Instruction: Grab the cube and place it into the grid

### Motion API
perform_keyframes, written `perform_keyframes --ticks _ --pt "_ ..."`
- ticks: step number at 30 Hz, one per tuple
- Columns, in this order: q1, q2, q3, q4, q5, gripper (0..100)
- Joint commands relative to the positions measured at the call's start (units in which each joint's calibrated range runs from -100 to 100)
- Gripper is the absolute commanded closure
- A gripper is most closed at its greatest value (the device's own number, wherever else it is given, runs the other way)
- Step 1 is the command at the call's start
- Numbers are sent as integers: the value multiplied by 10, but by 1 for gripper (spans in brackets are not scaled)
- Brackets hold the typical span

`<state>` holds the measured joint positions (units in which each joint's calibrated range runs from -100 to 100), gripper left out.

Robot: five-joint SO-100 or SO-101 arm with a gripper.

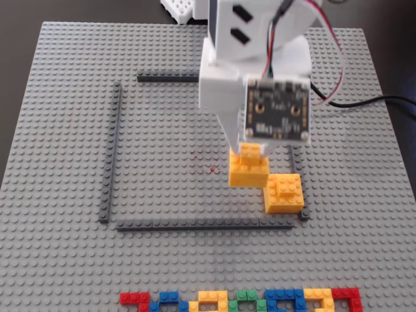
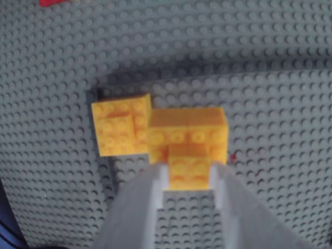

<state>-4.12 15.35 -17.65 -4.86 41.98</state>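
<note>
The cube (image 1: 248, 171) is a yellow block with a small raised brick at one top edge. It sits inside the grid (image 1: 110, 162), right of centre, at or just above the baseplate. My gripper (image 1: 251, 151) comes down from above and is shut on the raised brick. In the wrist view the cube (image 2: 188, 130) lies ahead of my gripper (image 2: 189, 174), with the raised brick squeezed between the two grey fingers (image 2: 155, 192). The twin yellow block (image 1: 284, 193) stands in the grid's lower right corner, touching the cube's corner; it is also in the wrist view (image 2: 122, 132).
A row of multicoloured bricks (image 1: 240, 302) runs along the baseplate's near edge. A black cable (image 1: 370, 101) trails off to the right. A white object (image 1: 179, 10) lies beyond the far edge. The arm hides part of the grid's far side.
</note>
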Motion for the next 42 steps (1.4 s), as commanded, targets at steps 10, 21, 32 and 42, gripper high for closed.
perform_keyframes --ticks 10,21,32,42 --pt "-4 26 -6 -16 -2 94" --pt "-11 46 -5 -22 -5 94" --pt "-14 53 2 -26 -6 94" --pt "-12 53 14 -32 -1 94"
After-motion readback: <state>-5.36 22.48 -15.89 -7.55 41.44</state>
